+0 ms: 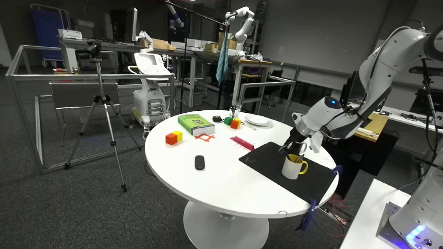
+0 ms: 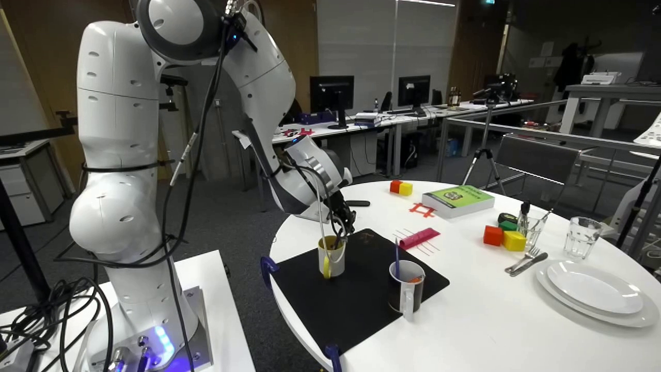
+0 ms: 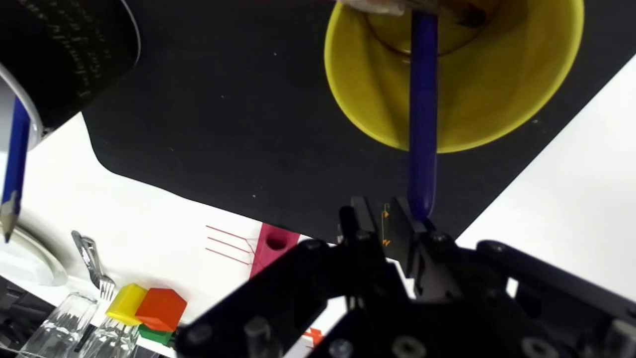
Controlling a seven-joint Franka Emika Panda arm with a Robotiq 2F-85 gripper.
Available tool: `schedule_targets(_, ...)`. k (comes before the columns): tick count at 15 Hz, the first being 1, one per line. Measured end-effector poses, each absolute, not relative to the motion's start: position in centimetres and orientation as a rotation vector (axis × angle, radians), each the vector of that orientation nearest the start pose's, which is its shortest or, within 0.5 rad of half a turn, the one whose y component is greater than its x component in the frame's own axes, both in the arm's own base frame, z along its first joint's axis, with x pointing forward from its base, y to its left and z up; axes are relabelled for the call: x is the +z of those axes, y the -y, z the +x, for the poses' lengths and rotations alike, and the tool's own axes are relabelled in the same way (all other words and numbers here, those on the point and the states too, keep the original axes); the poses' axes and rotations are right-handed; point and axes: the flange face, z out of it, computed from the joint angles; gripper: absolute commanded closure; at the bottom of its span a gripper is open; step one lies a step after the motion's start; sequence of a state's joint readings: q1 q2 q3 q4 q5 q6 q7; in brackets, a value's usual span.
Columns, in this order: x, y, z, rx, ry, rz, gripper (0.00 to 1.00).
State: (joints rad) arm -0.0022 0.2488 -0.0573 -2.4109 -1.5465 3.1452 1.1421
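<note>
One purple pen [image 3: 423, 124] leans in the yellow-lined mug [image 3: 482, 104], mug just below the fingers [image 3: 364, 219]; pen's upper end is right beside them and overlaps one in the wrist view, contact can't be confirmed. Fingers nearly together, thin gap only, the mat's [image 3: 223, 124] orange mark [image 3: 386, 215] showing through; pen sits outside that gap, so nothing looks pinched. My take on handling: a clean grip wants them wider, shifted until the pen is centred between both pads, then a slow squeeze. Draw along the pen's axis; a sideways push could drag or tip the mug. Text: black mug [image 3: 84, 54], off to one side of the fingers, blue pencil [image 3: 17, 144] in it, carries rows of pale lettering, too blurred to read. Orange mark: not legible either. Green book [image 2: 457, 197] on the table [image 2: 490, 336], well apart from the fingers: cover print and a picture, words unreadable.
</note>
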Motion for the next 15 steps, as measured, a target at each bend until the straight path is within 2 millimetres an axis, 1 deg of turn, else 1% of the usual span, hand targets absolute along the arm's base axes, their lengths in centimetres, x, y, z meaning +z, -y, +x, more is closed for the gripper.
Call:
schedule_targets(5, 22.5, -6.0, 46.6, -0.772, 0.581, -3.121, 0.12)
schedule_targets(7, 22.5, -6.0, 46.6, -0.772, 0.593, -3.12, 0.0)
schedule_targets(11, 22.4, -6.1, 46.3, -0.768, 0.63, -3.119, 0.0)
schedule_targets(15, 22.1, -6.2, 45.6, -0.754, 0.668, -3.116, 0.02)
